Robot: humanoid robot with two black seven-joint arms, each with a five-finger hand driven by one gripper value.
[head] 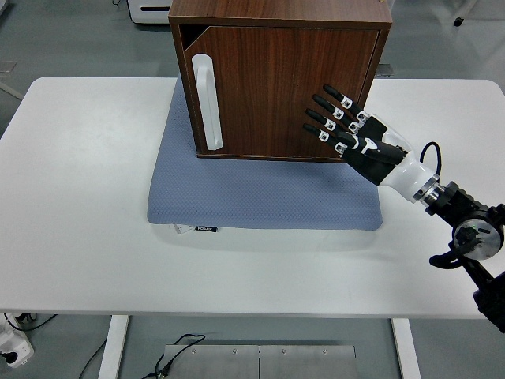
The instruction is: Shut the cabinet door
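The right hand is spread wide, its fingers straight and apart, holding nothing. It sits in front of the lower right part of the cabinet door, fingertips pointing up and to the left; whether they touch the wood cannot be told. Behind the hand a white wrist runs down to the black arm, which comes in from the right edge over the desk.

The door is dark brown wood and lies nearly flush with the front of the cabinet, with a thin dark gap showing along its top left corner. A long white handle stands upright near the door's left edge, well apart from the hand.

The cabinet stands on the far part of a blue-grey mat, which lies in the middle of the white desk.
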